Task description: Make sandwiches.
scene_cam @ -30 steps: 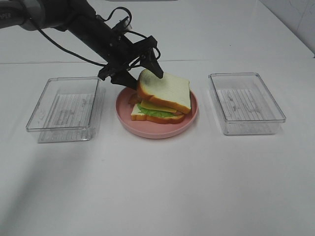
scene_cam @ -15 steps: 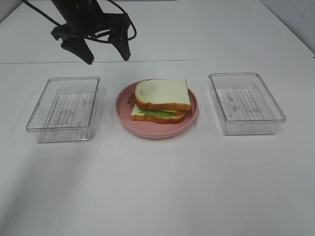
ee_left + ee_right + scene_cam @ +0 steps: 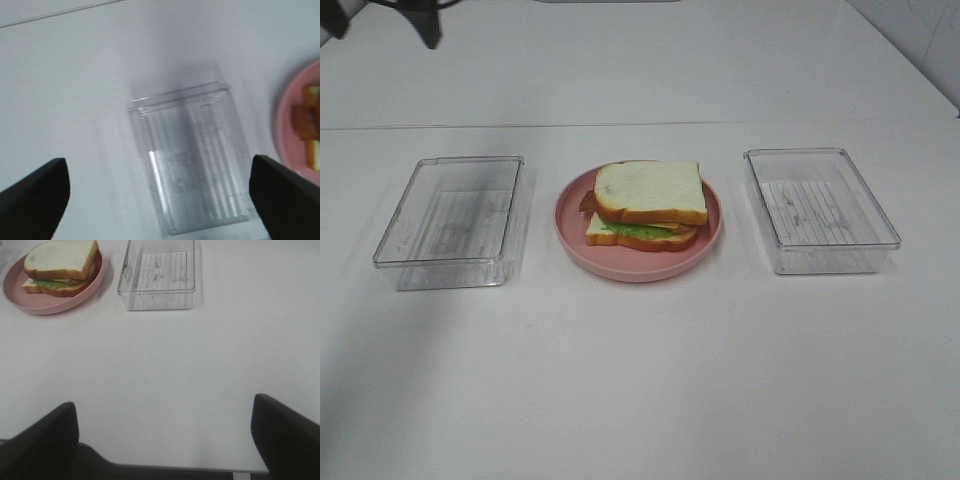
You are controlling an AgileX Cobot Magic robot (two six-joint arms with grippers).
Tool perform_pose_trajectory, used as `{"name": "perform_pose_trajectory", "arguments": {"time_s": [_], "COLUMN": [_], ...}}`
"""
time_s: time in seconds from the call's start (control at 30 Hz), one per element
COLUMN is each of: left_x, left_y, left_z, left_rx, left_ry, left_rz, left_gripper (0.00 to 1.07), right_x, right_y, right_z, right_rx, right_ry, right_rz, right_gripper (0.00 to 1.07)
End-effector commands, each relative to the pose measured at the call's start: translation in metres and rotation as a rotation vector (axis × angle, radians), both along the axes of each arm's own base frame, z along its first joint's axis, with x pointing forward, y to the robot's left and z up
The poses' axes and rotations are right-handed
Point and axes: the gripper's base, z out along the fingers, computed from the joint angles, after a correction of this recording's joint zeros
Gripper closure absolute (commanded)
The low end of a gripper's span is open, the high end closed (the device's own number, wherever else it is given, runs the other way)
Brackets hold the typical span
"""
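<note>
Sandwich (image 3: 645, 206) sits assembled on the pink plate (image 3: 570, 240), and it looks finished: top bread slice (image 3: 652, 190) capping the stack, green lettuce (image 3: 638, 230) and a sliver of yellow cheese (image 3: 665, 227) peeking out along the front edge, bottom bread slice (image 3: 620, 240) flat on the plate, a bit of reddish bacon (image 3: 588, 203) poking out at the back corner. The top slice lies a little askew on the filling, which reads as a piece simply dropped onto the pile.

Left gripper (image 3: 159, 186) hangs high above the left clear tray (image 3: 192, 155), fingers (image 3: 32, 192) spread wide with nothing between them; the plate sits off to one side of them, well apart. Right gripper (image 3: 167, 437) hangs still well above the bare surface (image 3: 200, 365), its fingers (image 3: 290, 435) also parted wide and holding nothing, with the right clear tray (image 3: 157, 295) and the plate far ahead of them.

Both trays look bare, so every piece seems to be in the stack. My read: the build is done and both arms stand clear of it.
</note>
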Motion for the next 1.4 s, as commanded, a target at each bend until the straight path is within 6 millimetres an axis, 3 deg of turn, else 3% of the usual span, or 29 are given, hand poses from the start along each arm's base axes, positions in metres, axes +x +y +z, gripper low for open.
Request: {"name": "perform_pose_trajectory", "arguments": {"time_s": [0.03,0.07,0.13,0.2,0.23,0.27,0.3,0.33,0.43,0.5,0.53,0.57,0.6,0.63,0.67,0.7,0.73,0.77,0.8,0.83,0.87,0.9,0.93,1.0,1.03,1.07,1.13,1.17,1.4], "left_x": [-0.013,-0.013,-0.027,-0.034,-0.053,-0.053,-0.066,-0.097,-0.11,-0.179,-0.179,-0.199,-0.238,-0.238,-0.254,-0.289,-0.289,-0.308,-0.339,-0.339,-0.356,-0.386,-0.386,-0.422,-0.422,-0.441,-0.45,-0.465,-0.488], "left_y": [0.042,0.042,0.06,0.062,0.062,0.062,0.062,0.062,0.061,0.06,0.06,0.06,0.059,0.059,0.059,0.058,0.058,0.058,0.058,0.058,0.057,0.057,0.057,0.057,0.057,0.057,0.058,0.059,0.061], "left_z": [0.011,0.011,0.025,0.028,0.031,0.031,0.033,0.038,0.041,0.054,0.054,0.057,0.062,0.062,0.062,0.062,0.062,0.061,0.056,0.056,0.054,0.05,0.05,0.04,0.04,0.032,0.027,0.017,-0.011], "left_rx": [0.002,0.002,-0.043,-0.046,-0.042,-0.042,-0.042,-0.04,-0.04,-0.043,-0.043,-0.044,-0.046,-0.046,-0.046,-0.048,-0.048,-0.048,-0.044,-0.044,-0.045,-0.044,-0.044,-0.043,-0.043,-0.042,-0.037,-0.024,0.002], "left_ry": [0.074,0.074,0.057,0.063,0.083,0.083,0.094,0.101,0.092,-0.001,-0.001,-0.029,-0.09,-0.09,-0.112,-0.17,-0.17,-0.209,-0.273,-0.273,-0.316,-0.404,-0.404,-0.507,-0.507,-0.555,-0.577,-0.613,-0.644], "left_rz": [0.081,0.081,0.087,0.091,0.094,0.094,0.094,0.095,0.096,0.097,0.097,0.096,0.096,0.096,0.095,0.094,0.094,0.094,0.094,0.094,0.093,0.092,0.092,0.103,0.103,0.103,0.105,0.11,0.124], "left_gripper": [0.17,0.17,0.17,0.17,0.17,0.17,0.17,0.17,0.17,0.17,0.17,0.17,0.17,0.17,0.17,0.17,0.17,0.17,0.17,0.17,0.17,0.17,0.17,0.17,0.17,0.17,0.17,0.17,0.17], "right_x": [-0.002,-0.002,-0.002,-0.002,-0.002,-0.002,-0.002,-0.002,-0.002,-0.002,-0.002,-0.002,-0.002,-0.002,-0.002,-0.002,-0.002,-0.002,-0.002,-0.002,-0.002,-0.002,-0.002,-0.002,-0.002,-0.002,-0.002,-0.002,-0.002], "right_y": [0.0,0.0,0.0,0.0,0.0,0.0,0.0,0.0,0.0,0.0,0.0,0.0,0.0,0.0,0.0,0.0,0.0,0.0,0.0,0.0,0.0,0.0,0.0,0.0,0.0,0.0,0.0,0.0,0.0], "right_z": [-0.001,-0.001,-0.001,-0.001,-0.001,-0.001,-0.001,-0.001,-0.001,-0.001,-0.001,-0.001,-0.001,-0.001,-0.001,-0.001,-0.001,-0.001,-0.001,-0.001,-0.001,-0.001,-0.001,-0.001,-0.001,-0.001,-0.001,-0.001,-0.001], "right_rx": [0.0,0.0,0.0,0.0,0.0,0.0,0.0,0.0,0.0,0.0,0.0,0.0,0.0,0.0,0.0,0.0,0.0,0.0,0.0,0.0,0.0,0.0,0.0,0.0,0.0,0.0,0.0,0.0,0.0], "right_ry": [-0.028,-0.028,-0.028,-0.028,-0.028,-0.028,-0.028,-0.028,-0.028,-0.028,-0.028,-0.028,-0.028,-0.028,-0.028,-0.028,-0.028,-0.028,-0.028,-0.028,-0.028,-0.028,-0.028,-0.028,-0.028,-0.028,-0.028,-0.028,-0.028], "right_rz": [0.002,0.002,0.002,0.002,0.002,0.002,0.002,0.002,0.002,0.002,0.002,0.002,0.002,0.002,0.002,0.002,0.002,0.002,0.002,0.002,0.002,0.002,0.002,0.002,0.002,0.002,0.002,0.002,0.002], "right_gripper": [0.18,0.18,0.18,0.18,0.18,0.18,0.18,0.18,0.18,0.18,0.18,0.18,0.18,0.18,0.18,0.18,0.18,0.18,0.18,0.18,0.18,0.18,0.18,0.18,0.18,0.18,0.18,0.18,0.18]}}
